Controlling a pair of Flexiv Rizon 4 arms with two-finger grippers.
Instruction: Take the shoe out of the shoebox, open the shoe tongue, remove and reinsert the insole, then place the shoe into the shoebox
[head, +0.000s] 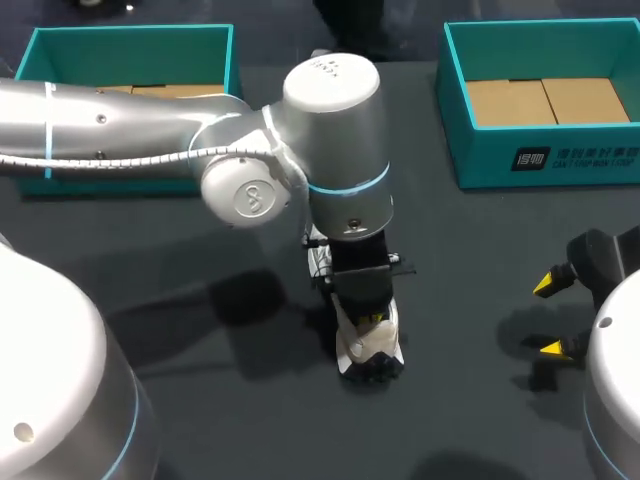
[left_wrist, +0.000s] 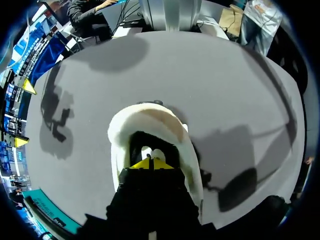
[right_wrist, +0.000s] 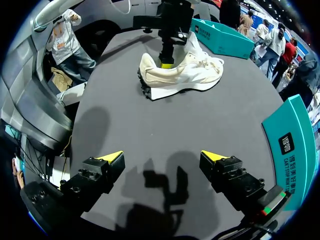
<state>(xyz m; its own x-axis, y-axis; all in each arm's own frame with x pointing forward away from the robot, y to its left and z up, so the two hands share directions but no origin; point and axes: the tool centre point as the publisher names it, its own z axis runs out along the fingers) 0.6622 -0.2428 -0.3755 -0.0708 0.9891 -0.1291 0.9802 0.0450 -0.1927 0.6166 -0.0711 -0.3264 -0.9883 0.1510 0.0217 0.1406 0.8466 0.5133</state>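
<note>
A cream-white sneaker (head: 372, 348) stands on the dark table near the middle, heel toward the front edge. My left arm comes in from the left and points straight down over it. My left gripper (head: 371, 321) is shut, its yellow tips together inside the shoe's heel opening. In the left wrist view the left gripper (left_wrist: 150, 162) sits down in the collar of the shoe (left_wrist: 150, 117); whether it pinches the insole is hidden. My right gripper (head: 548, 317) hovers open and holding nothing to the shoe's right. The right wrist view shows the right gripper (right_wrist: 162, 157) well short of the shoe (right_wrist: 185, 75).
One teal shoebox (head: 130, 38) stands at the back left behind my left arm. A second teal shoebox (head: 560, 155) with a brown cardboard floor stands at the back right. Bare table lies between the shoe and my right gripper.
</note>
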